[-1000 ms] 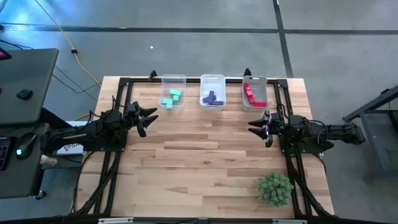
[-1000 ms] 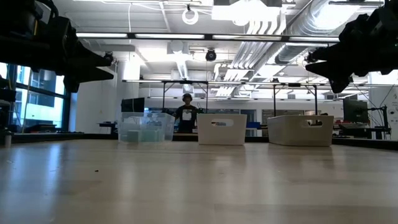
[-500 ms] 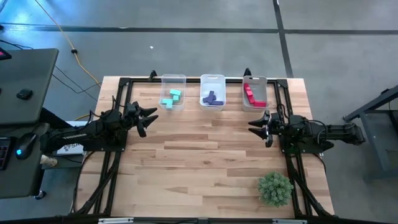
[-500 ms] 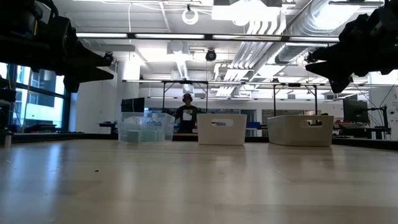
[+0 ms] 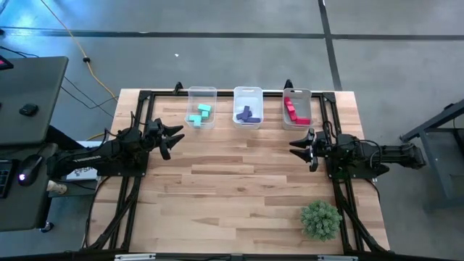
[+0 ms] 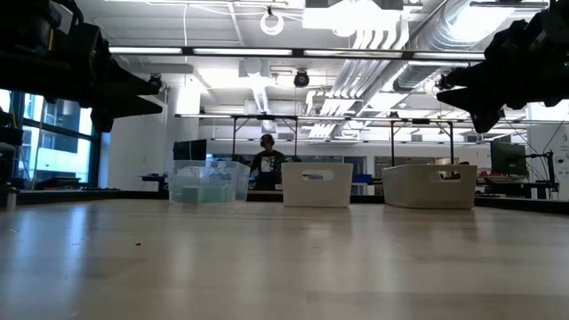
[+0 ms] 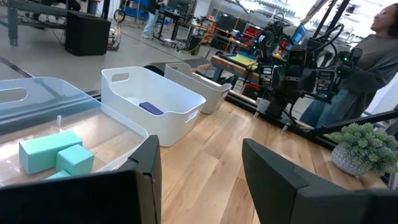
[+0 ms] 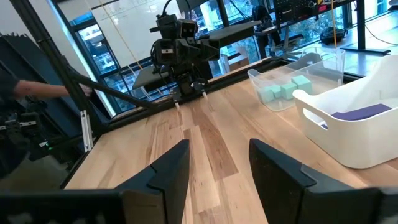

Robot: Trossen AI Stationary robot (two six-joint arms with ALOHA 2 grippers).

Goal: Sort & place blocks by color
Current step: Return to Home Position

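1. The teal cube-like blocks point(image 5: 201, 114) lie in a clear plastic bin with rounded corners point(image 5: 202, 90). It is the leftmost of three bins in a row along the far edge of the pale plank-wood table point(image 5: 239, 188).
2. The purple short bars point(image 5: 247, 114) lie heaped in the white middle bin point(image 5: 247, 89). The red short bars point(image 5: 295, 110) lie in the pale grey bin point(image 5: 297, 90) at the right end of the row. Where the pieces overlap, their number is hard to count.
3. From table height the two opaque bins hide their blocks, and the teal ones show only faintly through the clear wall.
4. The left gripper point(image 5: 175, 139) hangs above the table near its left edge, fingers spread apart and holding nothing.
5. The right gripper point(image 5: 293, 147) hangs near the right edge, just short of the grey bin, fingers likewise apart and empty.
6. A fuzzy green plant ball point(image 5: 320, 220) sits by the near right corner.
7. A person point(image 6: 267, 162) stands in the room beyond, too small to make out.
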